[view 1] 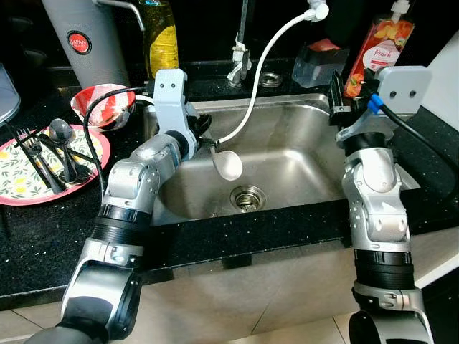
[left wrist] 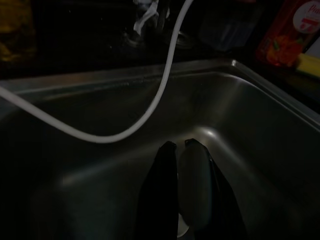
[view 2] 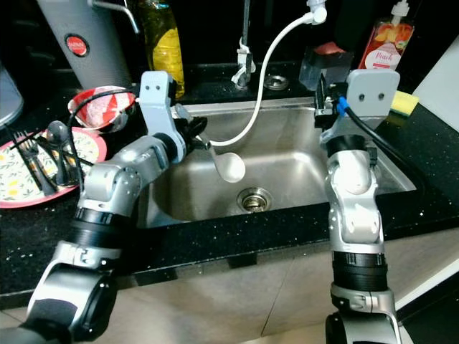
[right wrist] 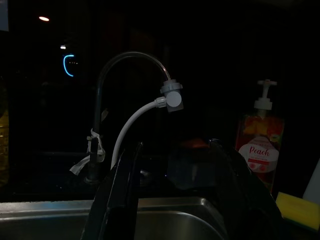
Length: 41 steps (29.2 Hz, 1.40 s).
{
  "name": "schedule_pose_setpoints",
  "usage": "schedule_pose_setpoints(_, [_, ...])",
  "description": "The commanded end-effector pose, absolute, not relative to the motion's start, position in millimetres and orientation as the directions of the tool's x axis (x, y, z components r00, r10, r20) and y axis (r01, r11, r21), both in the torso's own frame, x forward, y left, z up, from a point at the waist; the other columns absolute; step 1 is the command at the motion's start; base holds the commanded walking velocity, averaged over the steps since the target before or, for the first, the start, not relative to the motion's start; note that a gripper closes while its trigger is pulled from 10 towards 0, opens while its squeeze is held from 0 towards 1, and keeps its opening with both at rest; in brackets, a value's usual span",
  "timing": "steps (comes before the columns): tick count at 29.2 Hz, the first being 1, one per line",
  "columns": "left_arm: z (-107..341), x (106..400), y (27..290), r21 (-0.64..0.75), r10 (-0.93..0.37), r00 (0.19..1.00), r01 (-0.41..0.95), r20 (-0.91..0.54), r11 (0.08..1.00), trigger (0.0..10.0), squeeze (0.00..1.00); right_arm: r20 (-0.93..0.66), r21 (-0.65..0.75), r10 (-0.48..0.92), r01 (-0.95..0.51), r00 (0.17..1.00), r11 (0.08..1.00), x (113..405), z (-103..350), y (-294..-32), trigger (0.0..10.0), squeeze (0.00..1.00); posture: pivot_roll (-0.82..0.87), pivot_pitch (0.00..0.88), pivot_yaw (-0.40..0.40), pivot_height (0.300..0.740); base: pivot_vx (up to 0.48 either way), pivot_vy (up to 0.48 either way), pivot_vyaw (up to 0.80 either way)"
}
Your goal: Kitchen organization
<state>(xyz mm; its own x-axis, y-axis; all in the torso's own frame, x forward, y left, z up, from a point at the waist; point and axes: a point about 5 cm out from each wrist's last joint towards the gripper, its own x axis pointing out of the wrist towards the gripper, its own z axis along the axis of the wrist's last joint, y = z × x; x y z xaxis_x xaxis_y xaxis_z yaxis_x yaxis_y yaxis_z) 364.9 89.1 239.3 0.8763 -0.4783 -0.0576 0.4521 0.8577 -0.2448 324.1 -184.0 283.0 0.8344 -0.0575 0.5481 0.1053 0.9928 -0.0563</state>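
The black speckled counter edge (view 1: pixel 287 229) runs across the front, and both silver arms reach over it. Past it lies the stainless sink (view 1: pixel 301 154), its basin bare around the round drain (view 1: pixel 247 197) at about 6 o'clock of the bowl.

The left gripper (view 1: pixel 208 142) hangs over the basin's 9 o'clock side, just inside the left wall, with its fingers clamped on the handle of a white spoon (view 1: pixel 229 165). The spoon's oval bowl hangs down and toward the basin's middle, above the drain and apart from the steel floor. In the left wrist view the spoon (left wrist: pixel 196 187) shows as a pale grey, smooth oval pressed between the two dark fingers (left wrist: pixel 161 195). A white hose (view 1: pixel 262 68) loops from the tap at 12 o'clock down to the left wall, passing close beside the held spoon.

The right gripper (view 1: pixel 337 97) sits at the basin's 2 o'clock corner, over the rim; its fingers (right wrist: pixel 117 200) stand apart with nothing between them.

At 9 o'clock on the counter a floral plate (view 1: pixel 14 179) with a pink rim carries black forks and a spoon (view 1: pixel 61 132); a red-and-white bowl (view 1: pixel 104 104) stands just behind it. Along the back stand a yellow bottle (view 1: pixel 161 36), a grey appliance (view 1: pixel 86 39) and a peach soap dispenser (view 1: pixel 380 43).
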Motion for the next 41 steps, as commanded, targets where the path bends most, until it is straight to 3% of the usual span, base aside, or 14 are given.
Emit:
schedule_pose_setpoints(1, [240, 358, 77, -0.335, -0.536, 0.844, 0.497, -0.031, 0.801, 10.0, 0.06, 0.545, -0.049, -0.043, 0.083, 0.838, 0.995, 326, 282, -178, 10.0, 0.0, 0.07, 0.0, -0.016, 0.74, 0.0, 0.0, 0.0])
schedule_pose_setpoints(6, [244, 357, 74, -0.435, -0.55, 0.835, 0.497, 0.006, 0.751, 10.0, 0.05, 0.54, -0.037, -0.03, 0.059, 0.841, 0.998, 325, 280, -172, 10.0, 0.0, 0.07, 0.0, -0.014, 0.74, 0.0, 0.0, 0.0])
schedule_pose_setpoints(12, [241, 359, 76, -0.443, -0.489, 0.872, 0.443, 0.012, 0.78, 10.0, 0.07, 0.481, 0.045, -0.066, 0.05, 0.874, 0.998, 327, 267, -175, 10.0, 0.0, 0.07, 0.0, -0.01, 0.74, 0.0, 0.0, 0.0])
schedule_pose_setpoints(17, [233, 356, 70, -0.466, -0.5, 0.865, 0.429, -0.033, 0.774, 10.0, 0.17, 0.479, 0.044, -0.077, 0.064, 0.874, 0.997, 327, 268, -179, 10.0, 0.0, 0.07, 0.0, -0.016, 0.74, 0.0, 0.0, 0.0])
schedule_pose_setpoints(18, [233, 354, 68, -0.464, -0.508, 0.86, 0.436, -0.037, 0.771, 10.0, 0.32, 0.479, 0.043, -0.075, 0.062, 0.874, 0.997, 327, 268, -178, 10.0, 0.0, 0.07, 0.0, -0.016, 0.74, 0.0, 0.0, 0.0])
schedule_pose_setpoints(20, [233, 353, 67, -0.46, -0.51, 0.86, 0.438, -0.038, 0.773, 10.0, 0.32, 0.48, 0.043, -0.075, 0.062, 0.874, 0.997, 327, 268, -178, 10.0, 0.0, 0.07, 0.0, -0.016, 0.74, 0.0, 0.0, 0.0])
schedule_pose_setpoints(21, [236, 352, 66, -0.427, -0.513, 0.858, 0.454, -0.027, 0.782, 10.0, 1.0, 0.482, 0.044, -0.072, 0.058, 0.873, 0.997, 328, 269, -177, 10.0, 0.0, 0.07, 0.0, -0.016, 0.74, 0.0, 0.0, 0.0])
schedule_pose_setpoints(27, [254, 346, 67, -0.37, -0.548, 0.832, 0.537, 0.086, 0.758, 10.0, 1.0, 0.484, 0.044, -0.07, 0.056, 0.872, 0.997, 328, 269, -176, 10.0, 0.0, 0.08, 0.0, -0.016, 0.74, 0.0, 0.0, 0.0])
schedule_pose_setpoints(28, [262, 344, 70, -0.362, -0.549, 0.823, 0.56, 0.144, 0.745, 10.0, 0.0, 0.482, 0.046, -0.074, 0.059, 0.873, 0.997, 328, 269, -177, 10.0, 0.0, 0.09, 0.0, -0.018, 0.74, 0.0, 0.0, 0.0])
schedule_pose_setpoints(35, [280, 341, 84, -0.344, -0.512, 0.82, 0.572, 0.255, 0.745, 10.0, 0.0, 0.481, 0.044, -0.072, 0.058, 0.874, 0.997, 327, 269, -177, 10.0, 0.0, 0.09, 0.0, -0.014, 0.74, 0.0, 0.0, 0.0])
schedule_pose_setpoints(37, [285, 344, 95, -0.323, -0.452, 0.848, 0.525, 0.277, 0.787, 10.0, 0.0, 0.481, 0.045, -0.073, 0.058, 0.873, 0.997, 327, 269, -176, 10.0, 0.0, 0.09, 0.0, -0.014, 0.74, 0.0, 0.0, 0.0])
schedule_pose_setpoints(40, [291, 351, 124, -0.235, -0.274, 0.915, 0.348, 0.297, 0.907, 10.0, 0.0, 0.483, 0.045, -0.072, 0.057, 0.873, 0.997, 327, 269, -176, 10.0, 0.0, 0.09, 0.0, -0.013, 0.74, 0.0, 0.0, 0.0])
schedule_pose_setpoints(41, [291, 351, 124, -0.235, -0.274, 0.915, 0.348, 0.297, 0.907, 10.0, 0.0, 0.483, 0.045, -0.072, 0.057, 0.873, 0.997, 327, 269, -176, 10.0, 0.0, 0.09, 0.0, -0.013, 0.74, 0.0, 0.0, 0.0])
